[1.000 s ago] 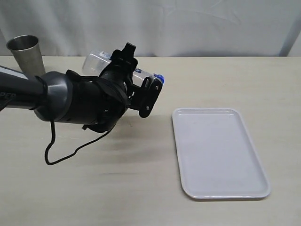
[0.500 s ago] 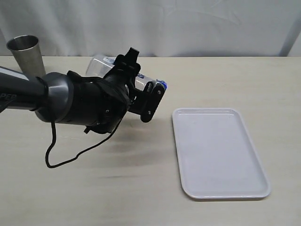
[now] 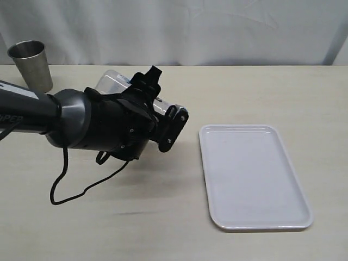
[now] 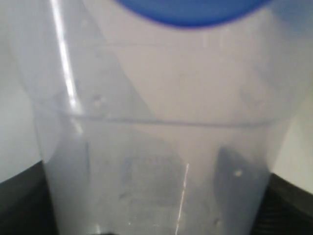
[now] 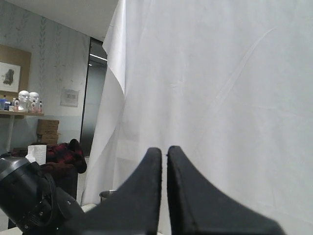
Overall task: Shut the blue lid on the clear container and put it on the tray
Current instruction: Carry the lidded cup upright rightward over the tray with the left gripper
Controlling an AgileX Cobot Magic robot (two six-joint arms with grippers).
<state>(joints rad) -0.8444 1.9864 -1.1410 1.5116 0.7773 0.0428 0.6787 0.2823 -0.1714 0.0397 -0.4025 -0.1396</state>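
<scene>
This looks like a robot test room. A white curtain (image 3: 217,27) hangs behind a plain table (image 3: 163,228). Farther off, white model heads (image 5: 23,99) sit on a shelf (image 5: 12,113) near cardboard boxes (image 5: 47,129).

Partial white lettering "PER" (image 3: 12,117) on the black link of the left arm (image 3: 70,119), cut off at the frame edge. Faint embossed block (image 4: 146,178) on the wall of the clear container (image 4: 156,142), too blurred to read. Wall plaque (image 5: 70,97) in the right wrist view is illegible. Nothing else readable.
</scene>
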